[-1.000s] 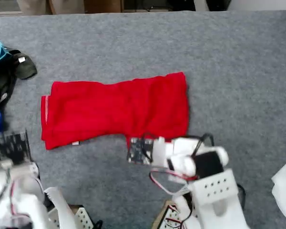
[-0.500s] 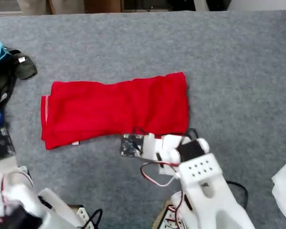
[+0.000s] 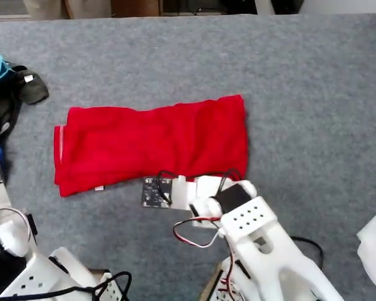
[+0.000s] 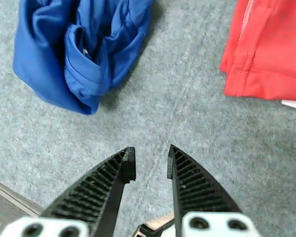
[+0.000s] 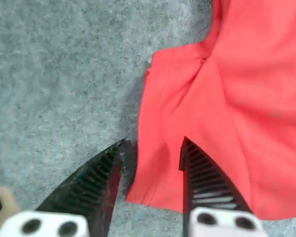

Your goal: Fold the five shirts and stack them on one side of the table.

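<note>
The right pincer hangs spread astride the six-o'clock hem of the red shirt on the bench — seemingly set to pinch for a fold — while the left pincer hovers spread near the blue shirt.

grey carpeted table, wooden furniture behind

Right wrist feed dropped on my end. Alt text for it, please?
The right gripper hangs with jaws open astride the edge of the red shirt, one jaw over the cloth, the other over the grey table cover. The shirt lies rumpled and folded over on itself.
</note>
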Action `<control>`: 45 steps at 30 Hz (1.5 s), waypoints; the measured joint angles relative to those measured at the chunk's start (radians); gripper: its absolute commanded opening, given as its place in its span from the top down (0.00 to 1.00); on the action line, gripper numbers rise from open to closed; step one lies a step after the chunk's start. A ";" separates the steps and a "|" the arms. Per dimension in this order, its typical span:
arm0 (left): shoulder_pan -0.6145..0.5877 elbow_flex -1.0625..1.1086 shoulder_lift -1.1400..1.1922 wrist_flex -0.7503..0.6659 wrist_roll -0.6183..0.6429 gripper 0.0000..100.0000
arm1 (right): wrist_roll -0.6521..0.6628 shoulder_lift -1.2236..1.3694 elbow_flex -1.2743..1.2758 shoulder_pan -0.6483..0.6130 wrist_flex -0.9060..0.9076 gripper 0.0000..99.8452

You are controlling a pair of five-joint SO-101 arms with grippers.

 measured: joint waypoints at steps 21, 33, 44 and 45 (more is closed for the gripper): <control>0.034 0.029 0.000 -0.095 0.000 0.87 | 0.020 0.046 0.147 0.060 -0.215 0.81; 0.034 0.035 0.002 -0.095 0.000 0.87 | 0.054 0.324 0.063 0.117 -0.318 0.86; 0.034 0.035 0.002 -0.095 0.000 0.87 | 0.054 0.351 0.005 0.147 -0.328 1.00; 0.034 0.035 0.002 -0.095 0.000 0.87 | 0.054 0.353 -0.011 0.161 -0.327 1.00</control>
